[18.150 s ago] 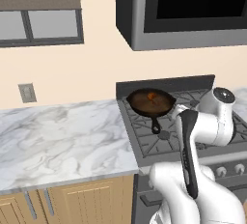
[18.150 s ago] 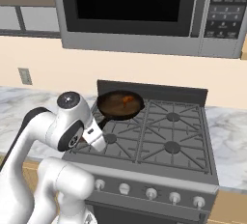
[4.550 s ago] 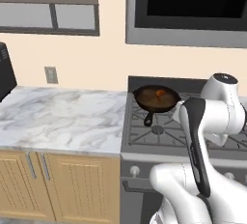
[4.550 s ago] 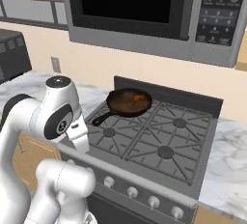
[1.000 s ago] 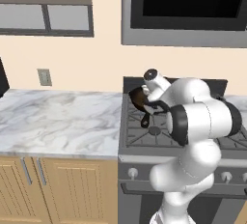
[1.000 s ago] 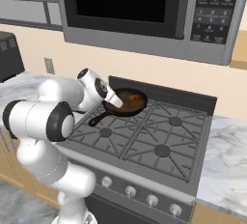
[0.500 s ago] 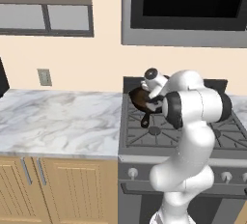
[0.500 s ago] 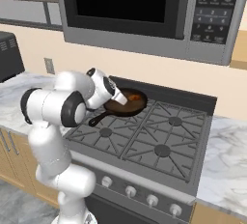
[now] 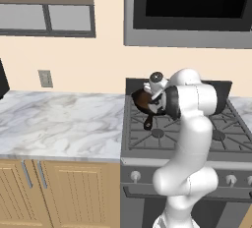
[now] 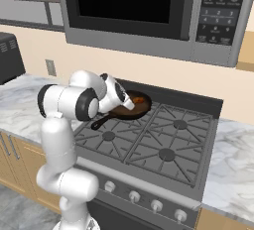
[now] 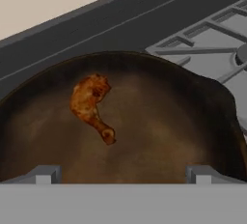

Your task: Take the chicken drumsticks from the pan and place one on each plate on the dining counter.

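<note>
The black pan point(image 11: 164, 136) sits on the stove's back left burner, also seen as the pan point(image 9: 141, 100) and the pan point(image 10: 141, 107). One chicken drumstick point(image 11: 90, 103), orange-brown and lumpy, lies on the left half of its brownish floor; from the right base it is an orange speck, the drumstick point(image 10: 140, 98). My gripper point(image 11: 123, 175) hangs open just above the pan's near side, short of the drumstick, with nothing between its fingertips point(image 11: 44, 174). From the base it is the gripper point(image 9: 151, 103) and the gripper point(image 10: 130, 106) over the pan's rim. The plates and the dining counter are out of view.
The pan's handle point(image 9: 147, 122) points toward the stove's front. Grey grates point(image 10: 166, 144) cover the other burners. A microwave point(image 10: 149, 11) hangs overhead. A white marble counter point(image 9: 59, 119) over oak doors lies left of the stove, with a dark appliance point(image 10: 9, 55) at its far end.
The arm has folded in closer over the stove and the hand has settled lower over the pan. The jaws stay open and the drumstick has not moved.
</note>
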